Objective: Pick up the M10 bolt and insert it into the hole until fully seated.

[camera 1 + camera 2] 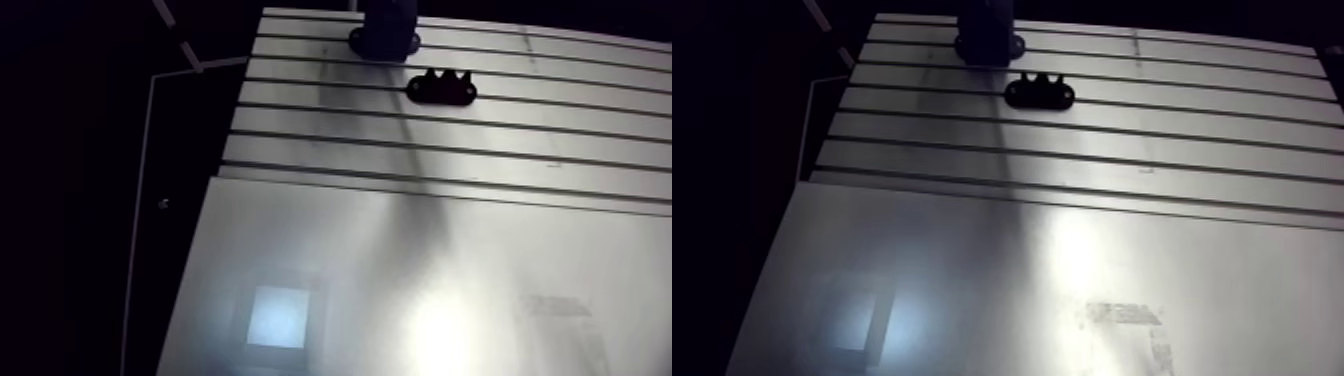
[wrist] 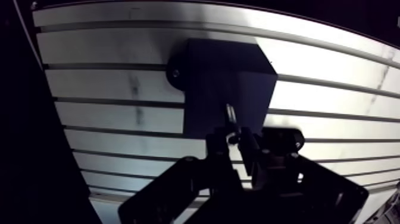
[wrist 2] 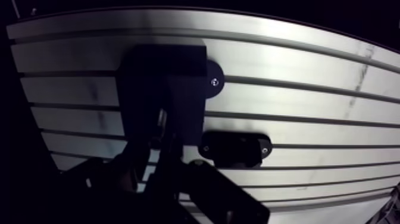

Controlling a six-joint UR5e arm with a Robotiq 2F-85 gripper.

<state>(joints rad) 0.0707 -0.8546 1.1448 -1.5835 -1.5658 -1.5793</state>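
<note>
Gripper [image 2: 233, 136]: clenched on the M10 bolt [image 2: 231, 116].
Bolt position: held above the dark block [image 2: 226, 71], beside the black holder [image 2: 284, 138].
Hole: hidden in shadow.
Insertion: bolt to be kept plumb, centred, then lowered slowly until seated.

Dark block [image 1: 385, 30], holder [image 1: 441, 89] beside, open table [image 1: 400, 260]

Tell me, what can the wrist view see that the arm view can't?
Only the wrist view shows the hand, gripping a thin shiny bolt, with the dark block just ahead of it. Only the arm view shows more than a strip of the smooth plate in front of the slotted table, and three bumps on top of the small black holder. Both show the block, the holder beside it and the table's slots.
</note>
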